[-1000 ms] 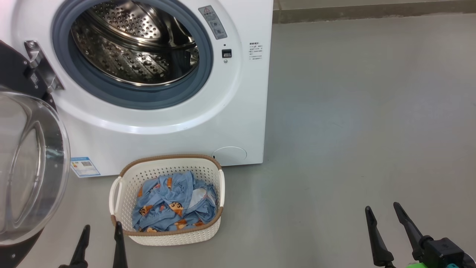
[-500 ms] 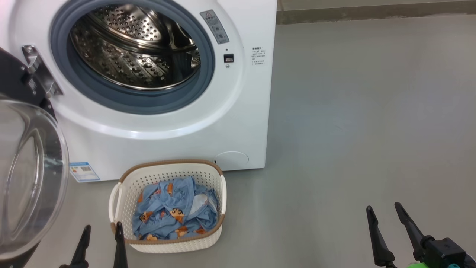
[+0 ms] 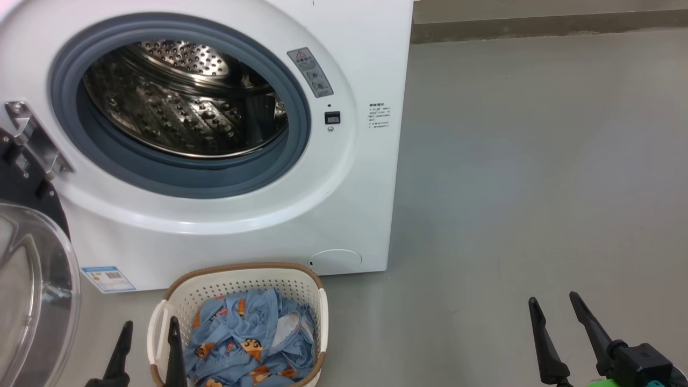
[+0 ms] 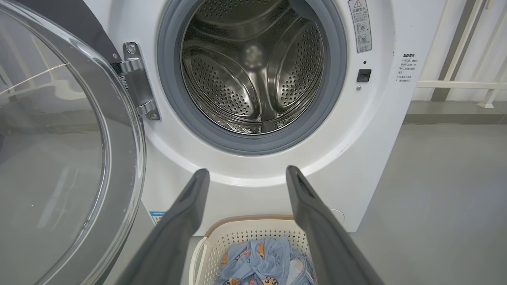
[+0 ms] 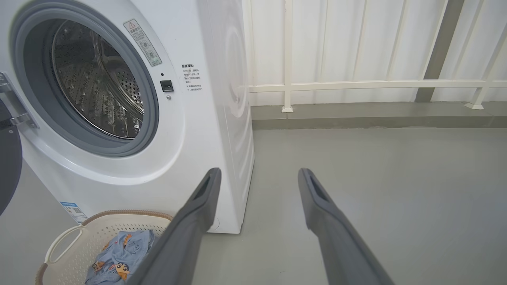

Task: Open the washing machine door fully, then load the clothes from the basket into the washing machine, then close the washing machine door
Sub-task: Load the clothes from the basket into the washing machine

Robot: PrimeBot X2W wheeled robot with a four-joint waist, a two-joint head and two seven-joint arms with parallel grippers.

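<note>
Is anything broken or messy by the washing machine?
Nothing stands out. The washing machine door hangs open on its hinge, the drum is empty, and the clothes lie crumpled inside the basket on the floor, with none spilled that I can see.

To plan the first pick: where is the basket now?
Head view, lower left: the basket stands on the floor right before the washer, near the left pincer.

bright, diffuse light; faint shadows on the grey floor (image 3: 537, 161). glints speckle the perforated steel drum (image 4: 253, 71), reflections veil the clear bulging glass door window (image 4: 51, 158). wrist views bow at edges.
</note>
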